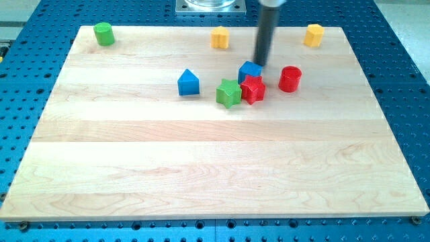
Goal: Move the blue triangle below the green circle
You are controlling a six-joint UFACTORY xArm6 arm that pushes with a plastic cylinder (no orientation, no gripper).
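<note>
The blue triangle lies on the wooden board, left of centre in the upper half. The green circle stands at the board's top left corner, far up and left of the triangle. My tip comes down from the view's top and ends just above and right of a blue cube, touching or nearly touching it. The tip is well to the right of the blue triangle.
A green star and a red star sit close together below the blue cube. A red cylinder stands to their right. Two yellow blocks sit near the top edge, one at the middle and one at the right.
</note>
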